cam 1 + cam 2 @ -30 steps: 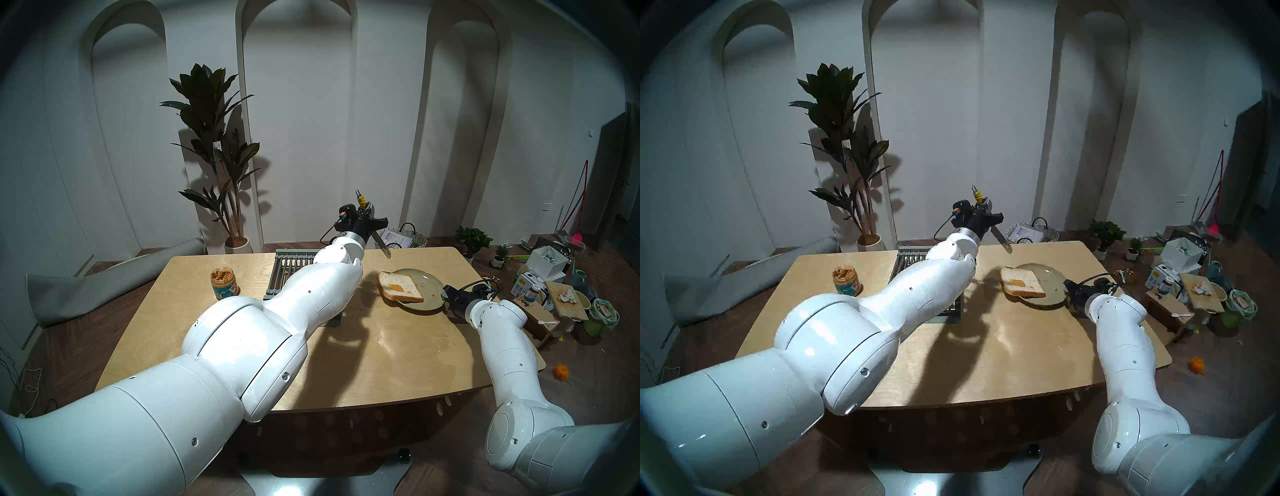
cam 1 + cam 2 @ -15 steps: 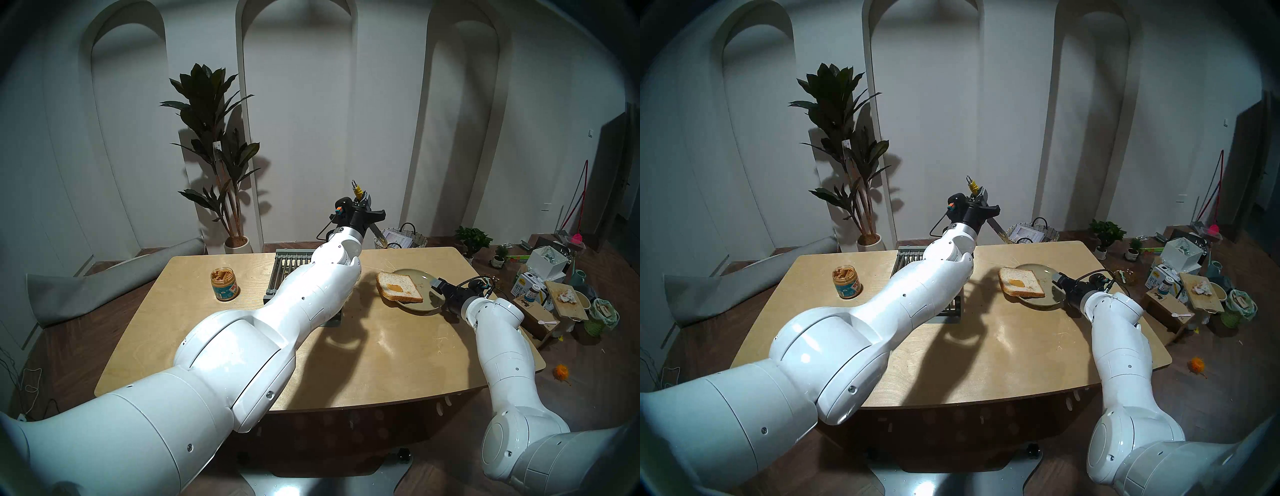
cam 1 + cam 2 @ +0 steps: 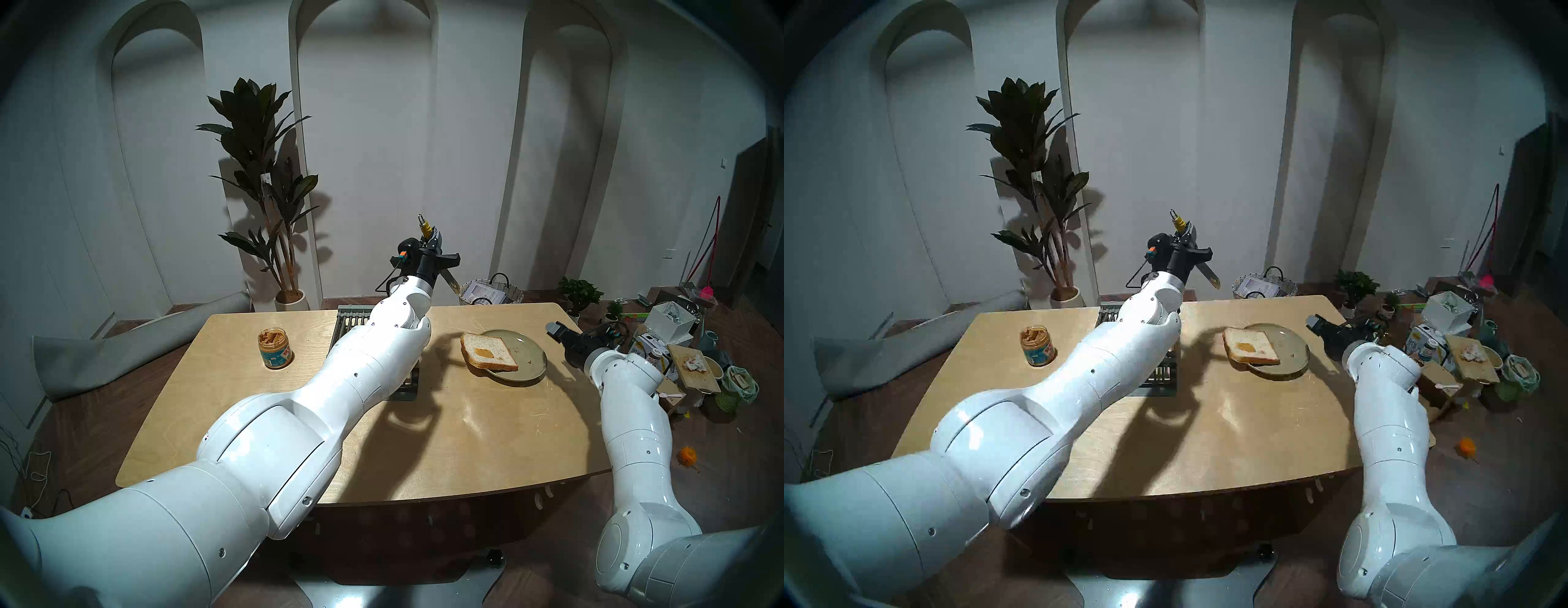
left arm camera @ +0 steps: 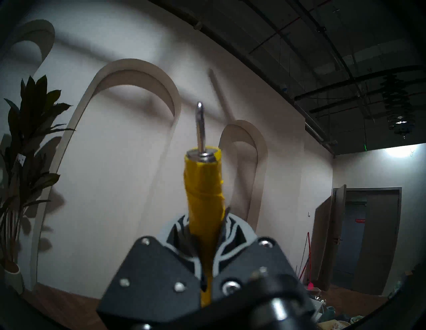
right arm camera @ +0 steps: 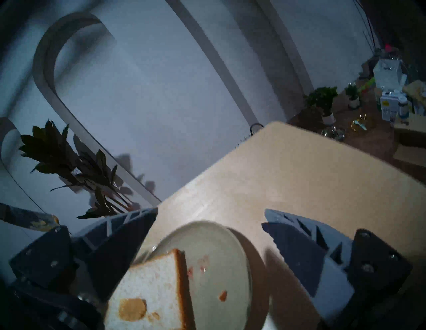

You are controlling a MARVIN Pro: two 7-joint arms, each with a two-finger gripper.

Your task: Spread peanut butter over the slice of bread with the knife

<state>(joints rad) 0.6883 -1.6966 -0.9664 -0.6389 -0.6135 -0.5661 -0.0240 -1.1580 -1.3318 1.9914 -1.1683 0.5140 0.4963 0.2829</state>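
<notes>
Left gripper (image 3: 429, 244) clamped on the knife (image 3: 451, 281) by its yellow handle — stiff, probably smeary-bladed; right gripper (image 5: 208, 221) agape, empty.

My arms (image 3: 237, 463) are glossy white, built of rounded segments dotted with small silver screws. Each wrist ends in a metal ring, then a black housing with a looping black cable — the left one (image 3: 418, 265) carries an orange-and-teal connector. My fingers (image 5: 306, 248) are grey-blue, ribbed wedges.
</notes>
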